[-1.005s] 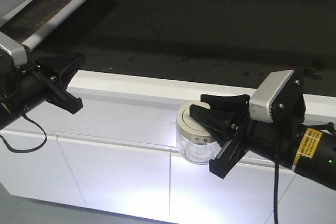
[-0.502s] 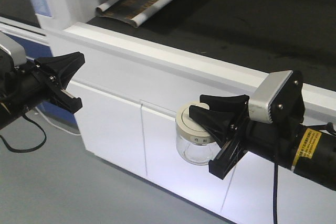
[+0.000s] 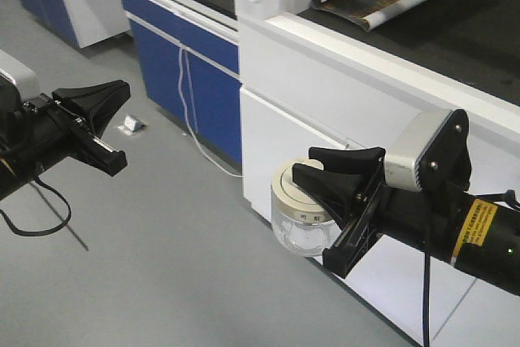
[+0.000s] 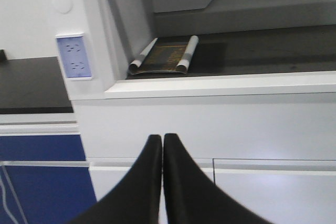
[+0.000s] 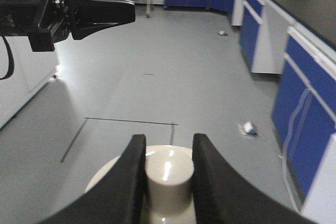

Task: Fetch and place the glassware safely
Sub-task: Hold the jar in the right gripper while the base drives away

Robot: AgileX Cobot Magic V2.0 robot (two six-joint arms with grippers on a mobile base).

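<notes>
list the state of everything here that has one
jar, lidded, upright, held in the air above the floor
lid, on the jar, gripped by its knob
right pincer, shut on the lid
left pincer, shut, empty
rolled sheet, partly unrolled, lying on the dark bench
blue cabinet doors, shut

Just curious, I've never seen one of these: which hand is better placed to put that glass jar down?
The right hand. It is shut on the jar by its lid knob, holding it aloft. The left hand is shut, empty, and well away from the jar.
</notes>
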